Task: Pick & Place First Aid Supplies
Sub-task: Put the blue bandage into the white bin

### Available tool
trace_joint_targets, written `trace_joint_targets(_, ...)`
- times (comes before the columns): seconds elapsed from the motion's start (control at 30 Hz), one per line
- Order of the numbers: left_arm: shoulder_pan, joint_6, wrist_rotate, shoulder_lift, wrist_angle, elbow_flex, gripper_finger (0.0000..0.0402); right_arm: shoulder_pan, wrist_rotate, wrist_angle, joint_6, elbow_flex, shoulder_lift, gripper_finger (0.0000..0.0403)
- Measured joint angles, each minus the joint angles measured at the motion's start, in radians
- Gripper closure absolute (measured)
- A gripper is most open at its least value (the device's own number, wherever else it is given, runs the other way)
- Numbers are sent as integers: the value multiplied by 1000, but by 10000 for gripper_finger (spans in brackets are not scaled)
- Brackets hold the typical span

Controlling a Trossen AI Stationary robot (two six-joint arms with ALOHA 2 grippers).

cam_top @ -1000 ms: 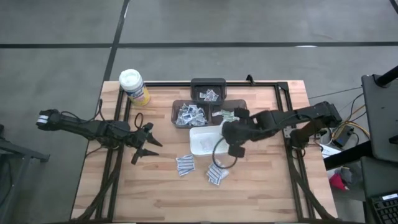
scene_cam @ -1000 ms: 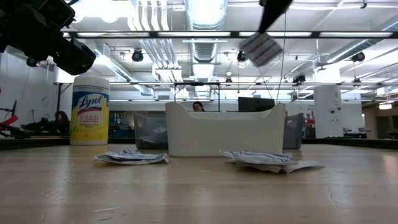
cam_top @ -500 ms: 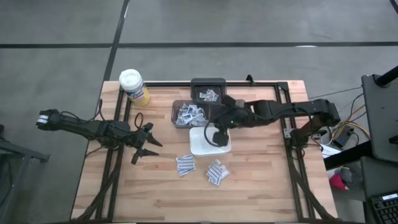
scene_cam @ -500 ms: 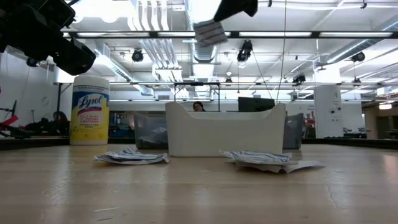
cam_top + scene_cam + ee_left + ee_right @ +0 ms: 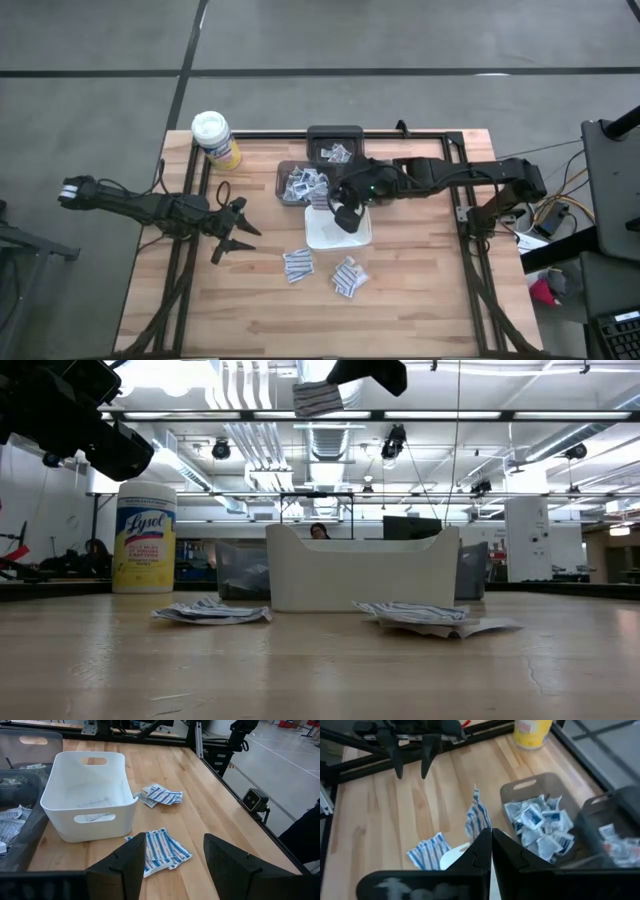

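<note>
A small striped packet (image 5: pixel 478 817) was pinched between the closed fingers of the right gripper (image 5: pixel 337 208). In the low view the same packet (image 5: pixel 318 397) hung well above the table, higher than the rim of the white tray (image 5: pixel 362 568). From above, the right gripper was over the rear edge of the white tray (image 5: pixel 358 236), at the border with the grey bin (image 5: pixel 283 181) that stood just behind the tray.

The grey bin held a heap of white and bluish packets (image 5: pixel 305 183). A second, darker bin (image 5: pixel 335 133) behind it also held several packets (image 5: pixel 334 152). Two loose piles remained on the wooden table (image 5: pixel 260 310) in front of the tray: one pile (image 5: pixel 298 264) off the tray's front left corner, the other pile (image 5: pixel 348 277) directly in front of it. The left wrist view showed both piles beside the tray, the nearer pile (image 5: pixel 161 851) and the farther one (image 5: pixel 160 795), and a few flat packets on the tray floor (image 5: pixel 95 802).

The left gripper (image 5: pixel 228 236) hovered above the table's left half, well apart from the tray and piles, its fingers partly open and holding nothing. A yellow canister with a white lid (image 5: pixel 215 138) stood at the rear left corner of the table.
</note>
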Motion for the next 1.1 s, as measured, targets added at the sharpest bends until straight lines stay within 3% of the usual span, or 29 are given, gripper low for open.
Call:
trace_joint_targets(0.73,0,1,0,0,0,0,204,-8,-151,93,413,-239,1,395)
trace_joint_targets(1.1,0,1,0,0,0,0,204,-12,-231,179,541,-334,2,395)
